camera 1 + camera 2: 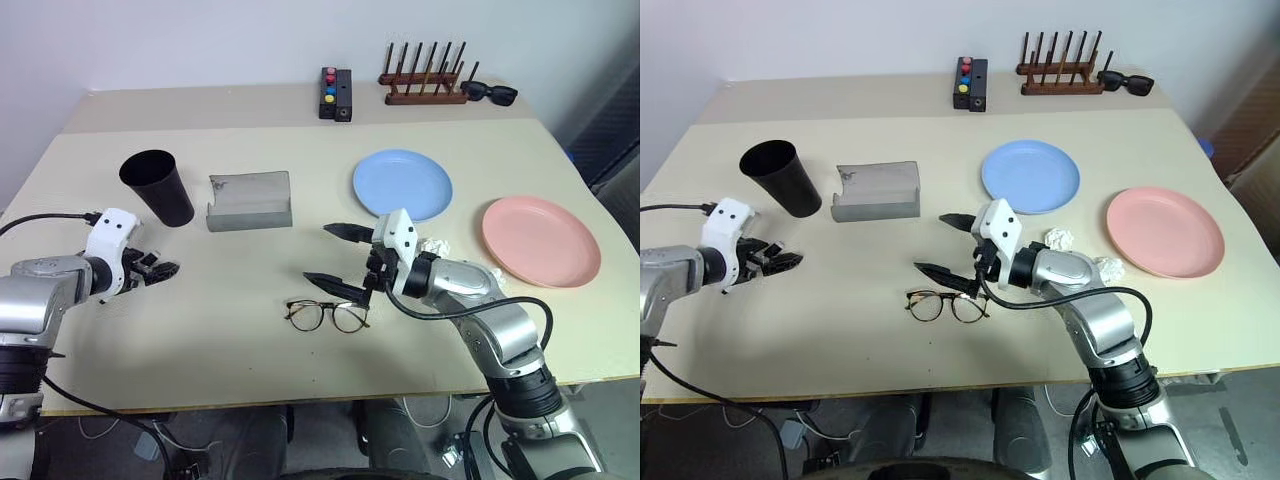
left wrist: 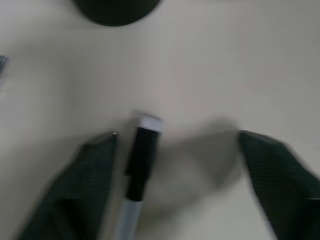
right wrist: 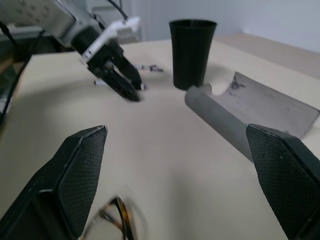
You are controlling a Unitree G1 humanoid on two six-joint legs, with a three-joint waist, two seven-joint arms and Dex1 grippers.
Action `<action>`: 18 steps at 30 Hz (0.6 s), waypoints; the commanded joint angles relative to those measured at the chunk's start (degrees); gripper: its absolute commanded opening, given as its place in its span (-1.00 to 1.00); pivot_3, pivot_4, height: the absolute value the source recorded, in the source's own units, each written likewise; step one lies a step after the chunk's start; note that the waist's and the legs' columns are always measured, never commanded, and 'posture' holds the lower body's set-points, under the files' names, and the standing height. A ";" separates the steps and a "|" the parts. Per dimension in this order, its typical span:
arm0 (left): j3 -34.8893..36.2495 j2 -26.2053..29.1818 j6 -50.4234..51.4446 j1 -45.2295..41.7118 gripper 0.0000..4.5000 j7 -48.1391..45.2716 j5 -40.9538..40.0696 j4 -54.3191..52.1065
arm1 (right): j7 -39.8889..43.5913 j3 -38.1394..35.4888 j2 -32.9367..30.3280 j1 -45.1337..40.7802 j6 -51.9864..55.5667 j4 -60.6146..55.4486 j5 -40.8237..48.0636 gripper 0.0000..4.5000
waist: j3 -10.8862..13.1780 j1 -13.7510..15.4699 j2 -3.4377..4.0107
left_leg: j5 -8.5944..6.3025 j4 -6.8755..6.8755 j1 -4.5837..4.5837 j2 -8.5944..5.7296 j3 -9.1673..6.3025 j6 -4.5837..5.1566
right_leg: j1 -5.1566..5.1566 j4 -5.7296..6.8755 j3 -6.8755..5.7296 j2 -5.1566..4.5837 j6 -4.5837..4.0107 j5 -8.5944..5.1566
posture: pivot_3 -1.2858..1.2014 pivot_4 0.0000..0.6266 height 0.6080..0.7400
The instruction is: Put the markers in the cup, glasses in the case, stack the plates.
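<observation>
my left gripper point(image 2: 175, 150) is partly open, straddling the white black-capped marker point(image 2: 141, 155) on the beige table point(image 1: 230, 350), near the tall matte black cup point(image 1: 158, 185). my right gripper point(image 1: 336, 258) gapes wide and empty above the thin wire-rimmed glasses point(image 1: 327, 315), ready to take them.

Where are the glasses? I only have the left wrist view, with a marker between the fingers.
Observer: The glasses lie flat and unheld, close by the right gripper, whose jaws stand wide open.
Operator: Is the case ready for them?
Observer: Yes, the grey case lies open, just to the right of the black cup.
Operator: Plates stacked?
Observer: Not yet. The blue plate and the pink plate lie apart, side by side.
</observation>
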 commanded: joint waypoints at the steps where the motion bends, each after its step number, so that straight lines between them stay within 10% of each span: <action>1: 1.09 1.01 1.19 0.03 -0.26 0.47 1.44 0.73 | -0.57 -0.54 0.29 -1.15 0.11 -2.26 1.16 1.00 | 0.00 -0.12 0.00 | 0.00 0.00 0.01 0.00 0.00 0.00 | 0.00 0.00 0.00 0.00 0.00 0.00 | 0.03 -0.52 0.98; 4: 2.12 0.86 1.87 0.59 -0.94 0.92 1.44 0.66 | -0.65 -0.36 0.31 -1.18 0.27 -2.28 1.35 1.00 | 0.00 -0.21 0.00 | 0.00 -0.01 0.03 0.01 0.00 0.00 | -0.02 0.06 0.00 0.00 0.01 0.00 | 0.03 -0.52 0.98; 18: 22.74 -9.98 -17.20 6.09 -0.98 0.86 -9.88 -21.83 | -2.05 1.38 3.68 -4.27 -3.96 2.72 -1.08 1.00 | -0.01 0.19 -0.06 | 0.01 0.00 -0.05 0.01 0.00 -0.03 | -0.04 -0.06 0.00 -0.05 -0.04 0.01 | 0.03 -0.52 0.98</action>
